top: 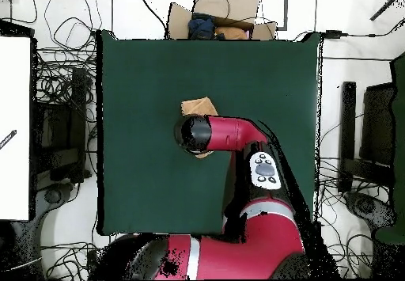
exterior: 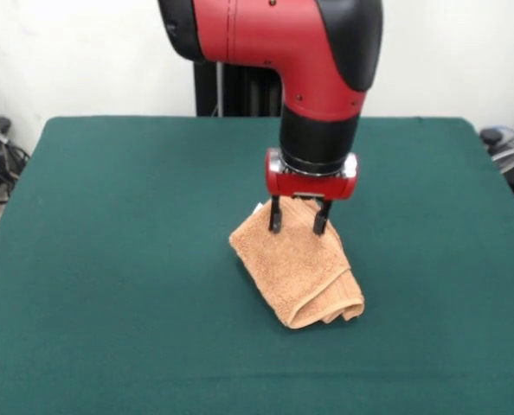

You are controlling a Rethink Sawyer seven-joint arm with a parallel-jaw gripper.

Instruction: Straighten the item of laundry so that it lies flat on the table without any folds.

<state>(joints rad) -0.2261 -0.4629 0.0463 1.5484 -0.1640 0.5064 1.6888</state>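
Seeing one table (exterior: 110, 259) first: its dark green top fills most of the front view, and in the overhead view (top: 142, 175) it is the big green rectangle in the frame's middle.

One arm (exterior: 300, 43), red and black. In the front view it drops in from the top centre, wrist section vertical, tool pointing straight down at the cloth. From overhead the arm (top: 237, 133) runs up from the bottom centre, then bends left, and its black end cap covers most of the lower part of the towel.

One towel (exterior: 296, 268), peach-orange terry, sitting slightly right of centre and a bit below mid-frame in the front view. Not flat: it's folded over itself, with a rolled, doubled edge at its lower right corner. A sliver of white shows at its upper left edge, likely a tag; I can't say for sure. Overhead, its upper part (top: 199, 106) shows just above the arm's end and a small lower corner just below it, near the table's centre.

One gripper (exterior: 298, 223), red body with two dark fingers (exterior: 275, 214) spread apart, tips down on the towel's upper portion. I read it as released; no cloth is pinched between them that I can see.
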